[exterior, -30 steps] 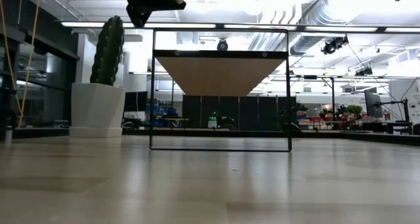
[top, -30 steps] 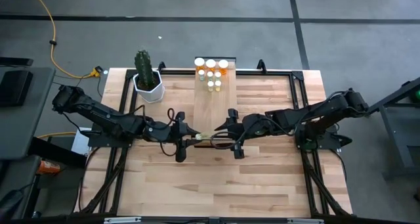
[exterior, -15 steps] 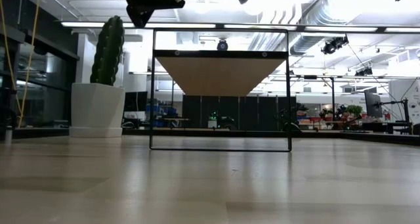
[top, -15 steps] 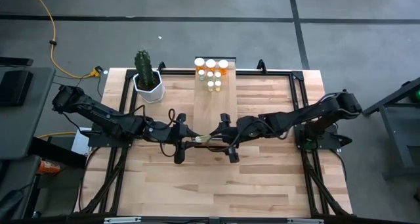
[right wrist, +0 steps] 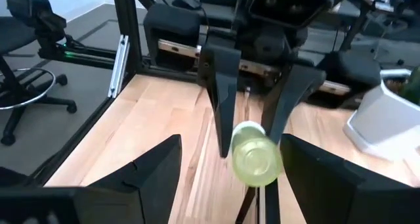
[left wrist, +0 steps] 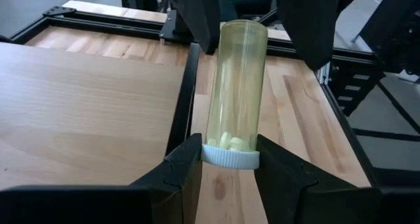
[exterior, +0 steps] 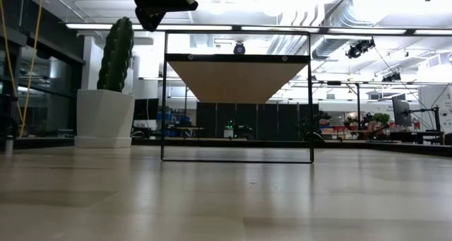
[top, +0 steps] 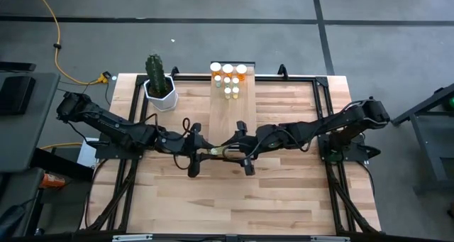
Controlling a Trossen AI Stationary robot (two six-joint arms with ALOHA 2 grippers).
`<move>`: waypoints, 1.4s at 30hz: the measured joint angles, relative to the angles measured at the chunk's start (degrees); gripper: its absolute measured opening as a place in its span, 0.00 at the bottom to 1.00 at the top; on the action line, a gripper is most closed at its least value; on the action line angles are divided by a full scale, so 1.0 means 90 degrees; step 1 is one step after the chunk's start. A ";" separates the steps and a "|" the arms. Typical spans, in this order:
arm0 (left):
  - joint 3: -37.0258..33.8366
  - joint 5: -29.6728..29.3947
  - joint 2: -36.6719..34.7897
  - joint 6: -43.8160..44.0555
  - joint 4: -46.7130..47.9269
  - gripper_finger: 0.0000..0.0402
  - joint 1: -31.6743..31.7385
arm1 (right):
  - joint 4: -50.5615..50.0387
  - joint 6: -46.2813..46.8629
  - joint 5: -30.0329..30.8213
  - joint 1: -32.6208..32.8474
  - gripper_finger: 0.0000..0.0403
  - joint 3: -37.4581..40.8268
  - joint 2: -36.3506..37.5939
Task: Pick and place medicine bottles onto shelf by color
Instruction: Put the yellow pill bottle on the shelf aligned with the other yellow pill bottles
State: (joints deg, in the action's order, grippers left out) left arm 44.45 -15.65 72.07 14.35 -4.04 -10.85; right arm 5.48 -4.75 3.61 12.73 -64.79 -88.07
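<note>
A pale green-yellow medicine bottle with a white cap hangs level over the near end of the shelf, with my left gripper shut on it. My right gripper is open. Its fingers stand on either side of the bottle's free bottom end without touching it. Orange bottles and small pale ones stand on the shelf's far end. The low view shows the shelf from underneath. My left gripper pinches the bottle's white cap between its two fingers. It comes in nearly level from the table's left side. The bottle sticks straight out beyond the fingers toward my right gripper, lifted clear of the shelf, with pale pills lying at the cap end.
A cactus in a white pot stands at the far left of the table, beside the shelf. A dark frame runs around the tabletop. Bare wood lies on the near half.
My right gripper has moved toward the table's left, toward the held bottle, and tipped slightly down. Its open fingers now stand around the bottle's free end. My left gripper and the bottle have kept still.
</note>
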 joint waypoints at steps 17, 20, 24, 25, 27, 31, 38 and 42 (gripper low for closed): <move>0.0000 -0.0169 0.0000 0.0003 -0.0016 0.28 -0.0002 | -0.0078 0.0191 -0.0033 0.0000 0.62 0.0000 0.0000; 0.0000 -0.0166 0.0000 0.0004 -0.0016 0.28 -0.0002 | -0.0080 0.0191 -0.0036 0.0000 0.62 0.0000 0.0000; 0.0000 -0.0166 0.0000 0.0003 -0.0016 0.28 -0.0002 | -0.0080 0.0191 -0.0046 0.0000 0.62 0.0000 0.0000; 0.0000 -0.0166 0.0000 0.0004 -0.0016 0.28 -0.0002 | -0.0080 0.0191 -0.0048 0.0000 0.62 0.0000 0.0000; 0.0000 -0.0166 0.0000 0.0005 -0.0016 0.28 -0.0002 | -0.0080 0.0194 -0.0048 0.0002 0.62 0.0000 0.0000; 0.0000 -0.0159 0.0000 0.0003 -0.0016 0.28 -0.0002 | -0.0083 0.0194 -0.0072 0.0002 0.60 0.0000 0.0002; 0.0000 -0.0140 0.0000 0.0003 -0.0023 0.28 -0.0005 | -0.0085 0.0141 -0.0070 0.0002 0.51 0.0000 0.0005; 0.0000 -0.0138 0.0000 0.0000 -0.0024 0.28 -0.0005 | -0.0092 0.0007 -0.0069 0.0000 0.46 0.0000 0.0005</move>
State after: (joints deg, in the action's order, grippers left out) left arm 44.45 -16.89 72.07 14.35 -4.25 -10.90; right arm 4.64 -4.68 2.99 12.73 -64.79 -88.03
